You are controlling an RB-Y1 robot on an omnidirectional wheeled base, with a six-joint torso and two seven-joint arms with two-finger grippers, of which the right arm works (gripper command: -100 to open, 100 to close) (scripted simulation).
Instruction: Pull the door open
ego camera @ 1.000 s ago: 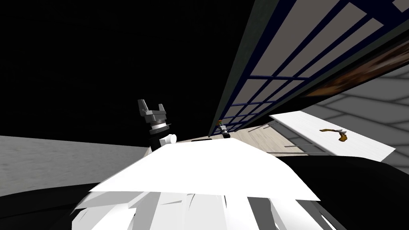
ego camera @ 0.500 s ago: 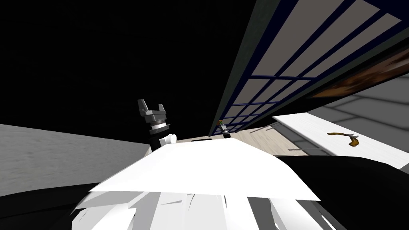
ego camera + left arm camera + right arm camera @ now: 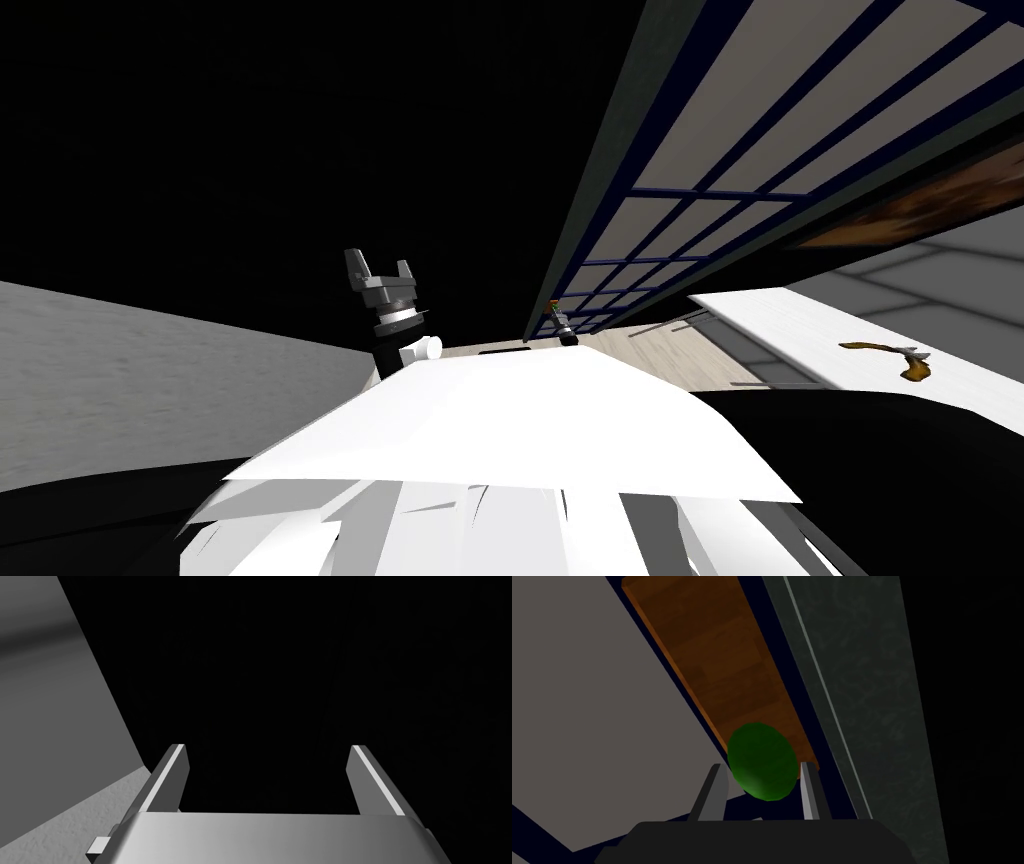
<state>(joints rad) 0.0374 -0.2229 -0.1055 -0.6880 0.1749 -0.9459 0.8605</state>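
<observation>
Knob [image 3: 763,761] on door [image 3: 700,150]; table [image 3: 820,335] to its right

White worktop [image 3: 800,320] well apart from the right gripper [image 3: 557,314], off to its right. Carries one curved brown-gold object [image 3: 915,372] with a small grey piece on it, lying flat on the part away from the gripper. Pale wood-plank floor [image 3: 650,350] from just beside the gripper across to the worktop, with thin grey legs and their shadow on it.
</observation>
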